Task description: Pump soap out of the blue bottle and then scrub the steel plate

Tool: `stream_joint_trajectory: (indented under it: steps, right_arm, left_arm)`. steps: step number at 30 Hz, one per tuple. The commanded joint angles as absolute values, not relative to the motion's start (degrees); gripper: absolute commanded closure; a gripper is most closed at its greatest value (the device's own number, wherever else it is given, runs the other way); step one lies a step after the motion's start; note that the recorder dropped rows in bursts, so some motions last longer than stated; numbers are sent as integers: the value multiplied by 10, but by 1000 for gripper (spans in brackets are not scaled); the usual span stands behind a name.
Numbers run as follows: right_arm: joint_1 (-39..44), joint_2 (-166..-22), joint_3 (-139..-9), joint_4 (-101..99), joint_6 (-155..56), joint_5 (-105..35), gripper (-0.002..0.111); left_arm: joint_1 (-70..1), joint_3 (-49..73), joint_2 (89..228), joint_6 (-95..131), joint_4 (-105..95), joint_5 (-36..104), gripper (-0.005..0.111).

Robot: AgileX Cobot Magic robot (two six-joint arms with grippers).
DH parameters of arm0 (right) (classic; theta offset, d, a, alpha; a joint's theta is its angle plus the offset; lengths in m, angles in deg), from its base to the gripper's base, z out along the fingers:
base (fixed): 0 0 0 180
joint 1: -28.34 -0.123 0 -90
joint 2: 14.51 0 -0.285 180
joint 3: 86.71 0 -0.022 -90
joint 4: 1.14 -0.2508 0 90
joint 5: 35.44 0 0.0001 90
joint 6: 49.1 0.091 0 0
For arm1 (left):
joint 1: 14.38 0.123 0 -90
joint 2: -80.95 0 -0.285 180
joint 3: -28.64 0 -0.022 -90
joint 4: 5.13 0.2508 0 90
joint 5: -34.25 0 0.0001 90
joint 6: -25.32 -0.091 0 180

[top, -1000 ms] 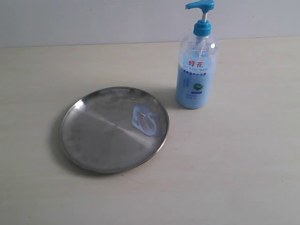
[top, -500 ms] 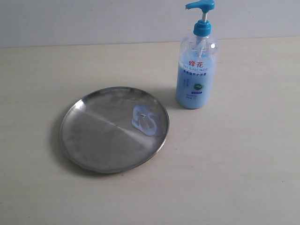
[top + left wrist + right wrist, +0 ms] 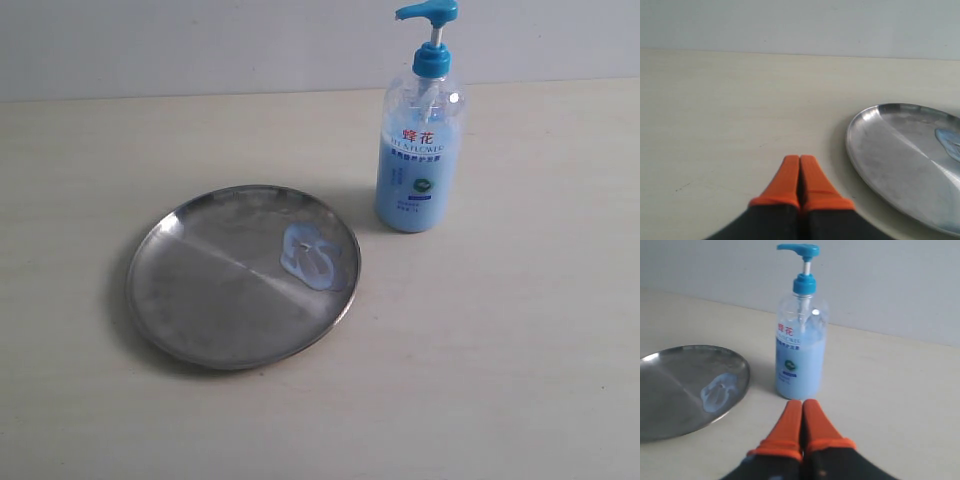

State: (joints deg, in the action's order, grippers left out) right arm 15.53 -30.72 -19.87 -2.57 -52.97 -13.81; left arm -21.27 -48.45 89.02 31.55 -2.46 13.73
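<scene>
1. Pale blue soap (image 3: pixel 316 257) is seen as a glossy smear on the steel plate (image 3: pixel 200 300), on the part of the plate nearest the blue bottle (image 3: pixel 420 160). Pumping is judged complete; scrubbing is judged to be the step in hand.
2. The plate lies flat on the table (image 3: pixel 500 350), roughly midway between the far and near edges. The bottle stands upright closer to the far edge, near the plate's rim but apart from it.
3. The left gripper (image 3: pixel 799 159) is closed, orange fingers pressed together, with nothing held. It is positioned low over bare table just outside the rim, on the side away from the soap.
4. The right gripper (image 3: pixel 802 402) is likewise closed and empty. It is aimed at the base of the bottle, with the plate off to one side.
5. No sponge or cloth is visible, so the scrubbing means cannot be determined.
6. If closed fingertips are used, they should be lowered onto the smear and moved in overlapping circles toward the bare steel, with light pressure.
7. The shallow plate is expected to slide on the smooth table; the rim should be steadied by the other gripper.
8. The bottle is tall and narrow, and its spout points toward the plate's side. Strokes near that rim should be kept short so that the bottle is not toppled.
</scene>
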Motion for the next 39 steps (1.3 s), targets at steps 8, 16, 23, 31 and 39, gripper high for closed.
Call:
stream_joint_trajectory:
  steps: [8,16,23,31,39]
  right_arm:
    - [266,-225,-129,-11,-503,-168,108]
    - [283,-223,-96,-1,-498,-174,108]
    - [297,-223,-95,9,-488,-182,108]
    - [297,-223,-95,7,-491,-180,108]
    - [297,-223,-95,7,-491,-180,108]
  left_arm:
    - [-210,-486,887,315,-23,141,107]
    - [-210,-486,887,315,-23,141,107]
    - [-210,-486,887,315,-23,141,107]
    - [-210,-486,887,315,-23,141,107]
    - [-210,-486,887,315,-23,141,107]
